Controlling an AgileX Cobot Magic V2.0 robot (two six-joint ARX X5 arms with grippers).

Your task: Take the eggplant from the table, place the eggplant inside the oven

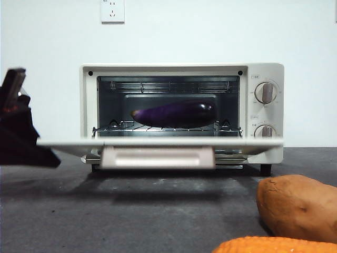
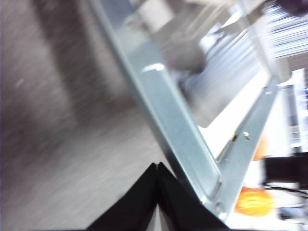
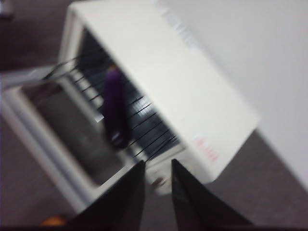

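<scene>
The dark-purple eggplant [image 1: 176,114] lies lengthwise on the wire rack inside the cream oven [image 1: 263,71], whose door [image 1: 158,142] hangs open and level, with its tan handle [image 1: 158,157] facing me. My left gripper [image 1: 15,87] hovers just off the door's left end; in the left wrist view it [image 2: 158,166] is shut and empty beside the door's metal edge [image 2: 168,110]. From above and in front of the oven [image 3: 192,96], my right gripper [image 3: 156,163] looks down at the eggplant [image 3: 115,108] on the rack, its jaws slightly apart and holding nothing.
A brown sweet potato [image 1: 297,205] and an orange corn cob [image 1: 274,245] lie on the dark grey table [image 1: 131,211] at the near right. A white wall with a socket [image 1: 112,10] stands behind the oven.
</scene>
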